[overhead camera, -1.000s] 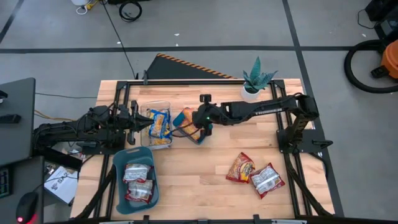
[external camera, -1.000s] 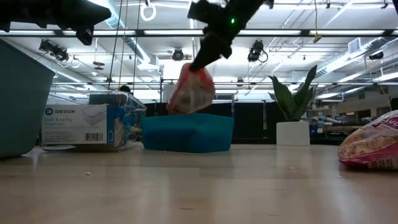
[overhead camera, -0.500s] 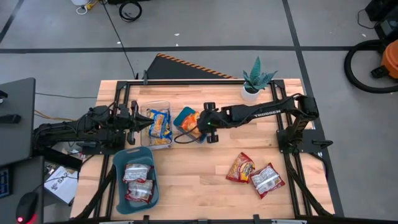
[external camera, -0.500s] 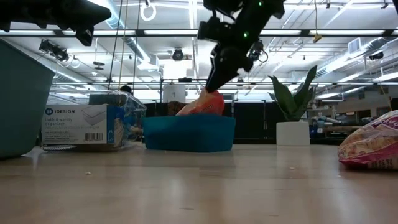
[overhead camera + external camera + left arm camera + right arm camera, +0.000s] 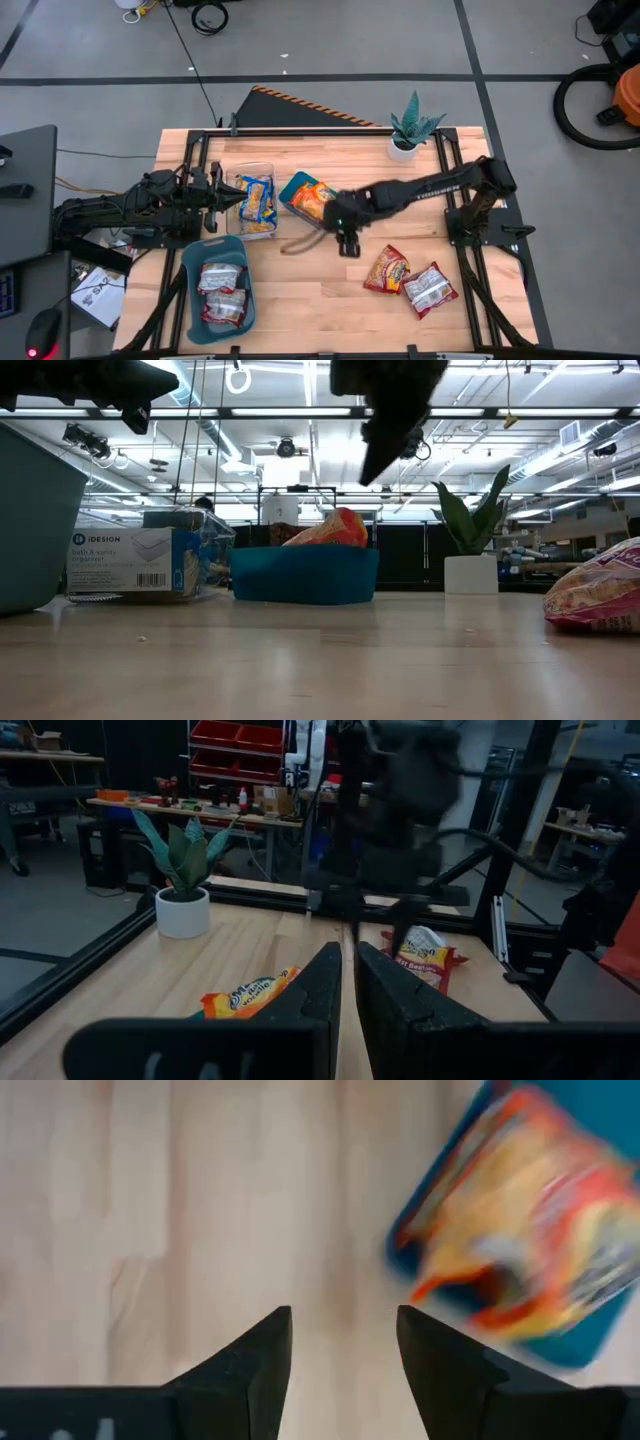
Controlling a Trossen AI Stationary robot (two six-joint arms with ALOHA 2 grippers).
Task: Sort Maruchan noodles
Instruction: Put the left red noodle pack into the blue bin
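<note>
Now an orange noodle packet lies in the small teal bin just above the middle of the high view, one corner poking over the rim. To its left, two yellow-and-blue packets sit in the clear container. In the lower left, the large teal bin holds two red-and-silver packets. Two more packets lie loose on the table at lower right, an orange one and a red-and-silver one, touching each other.

The right gripper hangs over bare wood just below the small teal bin, fingers spread apart with nothing between them. The left gripper waits at the left edge beside the clear container, its fingers nearly together, a thin gap showing, holding nothing.

A potted plant stands at the table's upper right.
</note>
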